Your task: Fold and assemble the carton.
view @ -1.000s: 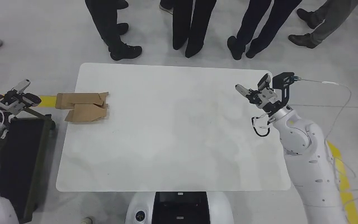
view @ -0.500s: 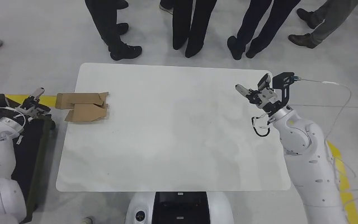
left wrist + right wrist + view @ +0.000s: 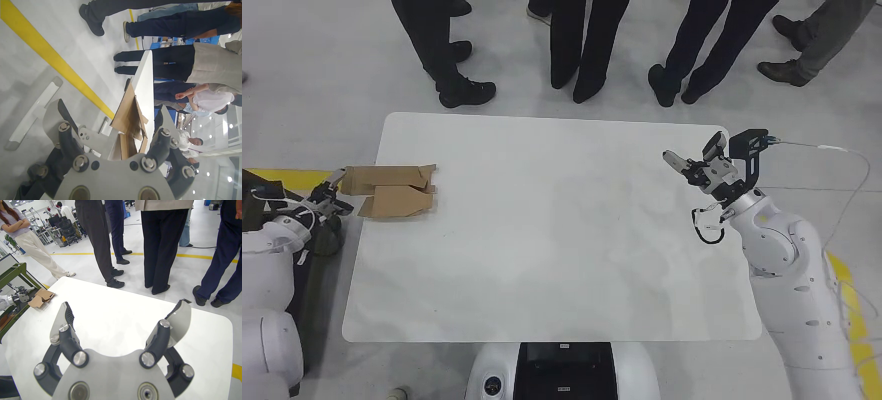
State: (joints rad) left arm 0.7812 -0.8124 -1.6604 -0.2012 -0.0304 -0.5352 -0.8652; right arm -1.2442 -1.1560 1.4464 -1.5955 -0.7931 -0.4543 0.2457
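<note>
Placement of the flattened brown cardboard carton (image 3: 392, 190) looks deliberate in the top view. It lies at the left edge of the white bench (image 3: 542, 260) with one end hanging past the rim, which probably offers an edge that can be pinched from the side. The left fingers (image 3: 337, 182) sit just beside that overhanging end, level with the bench edge, and the arm comes in low from outside the bench. The right fingers (image 3: 674, 159) hang over the far right side, well apart from the carton. That arm is bent at the elbow and appears to be waiting for its part in the folding.

From the left wrist, the left fingers (image 3: 165, 121) are spread wide and hold nothing. The carton (image 3: 130, 113) lies between them and farther ahead, seen edge-on, with loose flaps partly lifted. Whether a tip touches the cardboard cannot be told.

From the right wrist, the right fingers (image 3: 180, 317) are also released, with bare bench (image 3: 94, 298) below them. They point across the bench towards the people at its far edge, a pose that seems to keep them out of the way.
</note>
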